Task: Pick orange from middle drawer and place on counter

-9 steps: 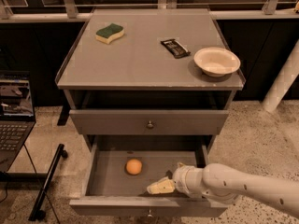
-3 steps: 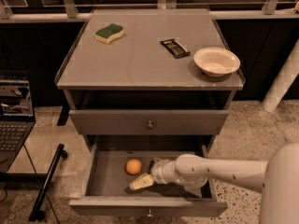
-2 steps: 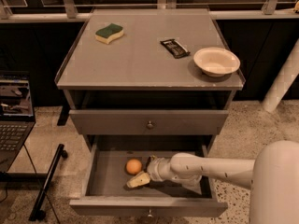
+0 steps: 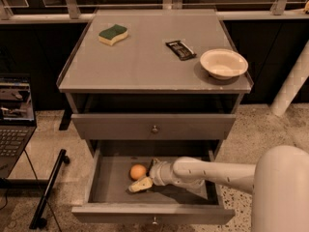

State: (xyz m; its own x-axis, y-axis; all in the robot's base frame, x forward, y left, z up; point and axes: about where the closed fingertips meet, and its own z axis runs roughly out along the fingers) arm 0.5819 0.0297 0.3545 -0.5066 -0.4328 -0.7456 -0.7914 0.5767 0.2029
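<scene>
The orange lies on the floor of the open middle drawer, left of centre. My gripper reaches into the drawer from the right on a white arm. It sits right beside the orange on its right side. It is open: one pale finger lies just below the orange, the other shows behind it. The orange rests on the drawer floor. The counter is the grey top of the cabinet above.
On the counter lie a yellow-and-green sponge, a dark wrapped bar and a white bowl. A closed knobbed drawer front overhangs the open drawer. A laptop and a black stand leg are on the left.
My arm has moved left inside the drawer, from its right side up to the orange. The orange has not moved.
</scene>
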